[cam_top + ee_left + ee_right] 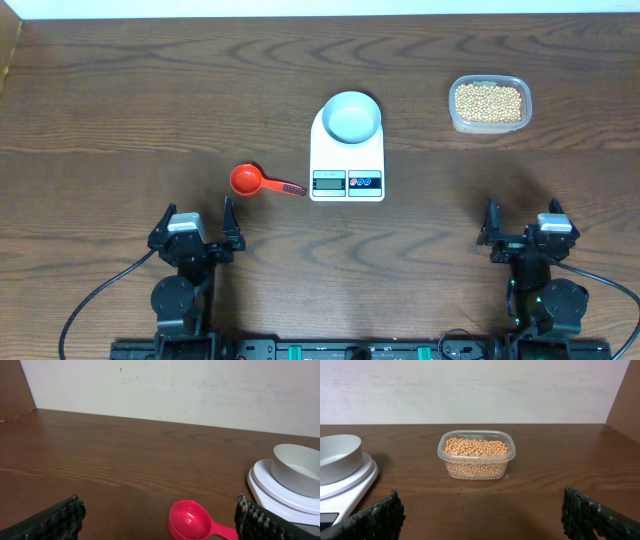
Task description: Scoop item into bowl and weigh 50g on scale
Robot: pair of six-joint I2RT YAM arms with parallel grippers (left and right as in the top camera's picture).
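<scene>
The white scale (346, 160) lies mid-table with the pale blue-grey bowl (351, 117) standing on its far end. Tan beans (489, 102) fill a clear plastic tub (456, 118) at the back right. A red scoop (258, 181) lies on the wood left of the scale, its cup up and handle pointing toward the scale. My left gripper (197, 222) is open near the front edge, just in front of the scoop (192, 520). At the front right my right gripper (523, 220) is open, facing the tub (476, 455). Neither holds anything.
The dark wooden table (150, 100) runs back to a white wall (175, 390). A brown side panel (626, 400) stands at the table's right end. Cables trail from both arm bases at the front edge.
</scene>
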